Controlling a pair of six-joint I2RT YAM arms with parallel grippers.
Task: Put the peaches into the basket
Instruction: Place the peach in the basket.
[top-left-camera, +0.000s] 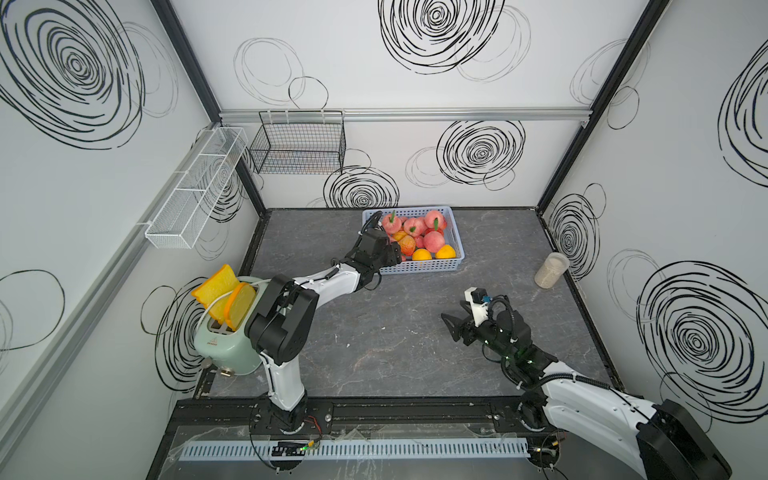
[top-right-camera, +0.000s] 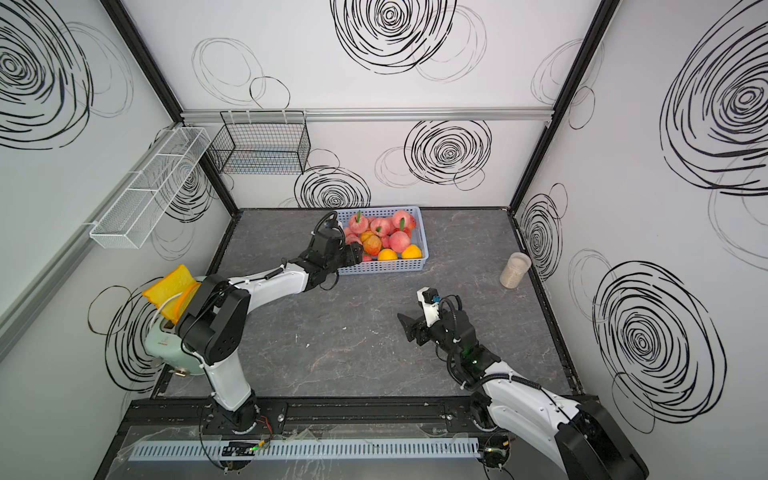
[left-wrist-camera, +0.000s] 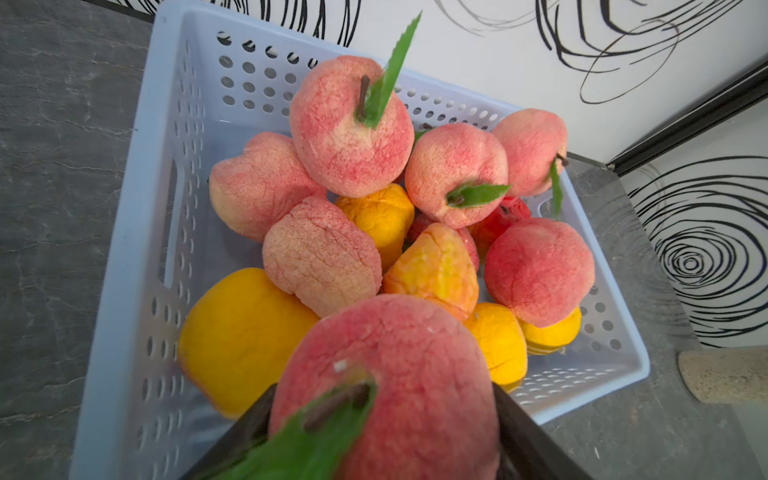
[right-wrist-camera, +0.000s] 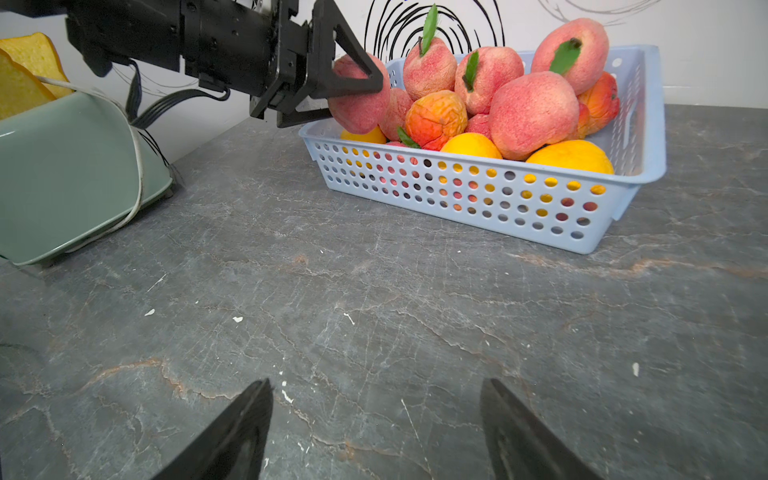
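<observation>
The light blue basket (top-left-camera: 419, 270) (top-right-camera: 382, 268) stands at the back middle of the table, heaped with several pink and yellow peaches (top-left-camera: 434, 241) (top-right-camera: 399, 241) (left-wrist-camera: 349, 124) (right-wrist-camera: 532, 112). My left gripper (top-left-camera: 395, 253) (top-right-camera: 355, 253) (left-wrist-camera: 384, 395) (right-wrist-camera: 357, 99) reaches over the basket's near left corner. It is shut on a pink peach with a green leaf (left-wrist-camera: 415, 374) (right-wrist-camera: 357, 108), a black finger against each side, just above a yellow peach. My right gripper (top-left-camera: 446, 322) (top-right-camera: 403, 322) (right-wrist-camera: 376, 386) hangs open over bare table in front of the basket, nothing between its fingers.
A mint toaster (top-left-camera: 224, 332) (right-wrist-camera: 62, 174) with toy bread slices stands at the left edge beside my left arm. A jar of grain (top-left-camera: 550, 270) (left-wrist-camera: 723, 374) stands near the right wall. A black wire basket (top-left-camera: 297, 145) and a white mesh rack (top-left-camera: 195, 191) hang on the walls.
</observation>
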